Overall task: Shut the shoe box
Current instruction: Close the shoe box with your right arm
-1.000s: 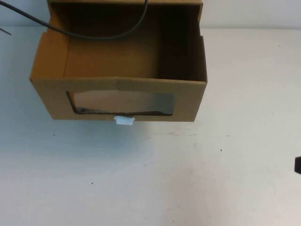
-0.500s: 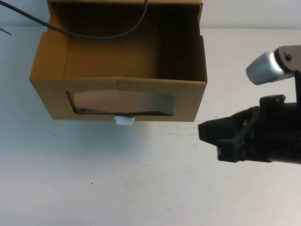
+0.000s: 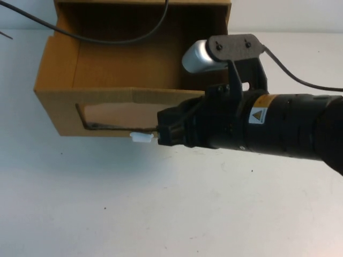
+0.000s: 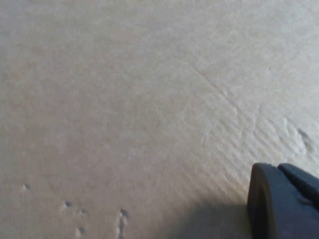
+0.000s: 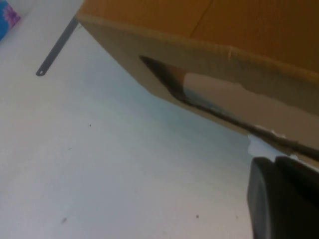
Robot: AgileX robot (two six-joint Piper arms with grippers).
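Observation:
The shoe box [image 3: 107, 104] is a brown cardboard drawer, pulled out towards me, with its top open. Its front panel has a clear window [image 3: 123, 115] and a small white pull tab [image 3: 142, 137] below it. My right gripper [image 3: 163, 133] is shut and empty, with its tip at the front panel just right of the tab. The right wrist view shows the panel [image 5: 209, 55], the tab [image 5: 259, 144] and the gripper [image 5: 281, 194]. My left gripper [image 4: 281, 199] is shut, close against plain cardboard [image 4: 124, 99]. It is out of the high view.
The box stands on a white table [image 3: 161, 214]. A black cable [image 3: 107, 38] hangs across the open drawer. A thin metal strip [image 5: 55, 50] lies on the table beyond the box, with a blue patterned thing [image 5: 7, 17] near it.
My right arm has come in from the right and moved left across the table. Its gripper tip is now at the front panel beside the white tab. The box has not moved.

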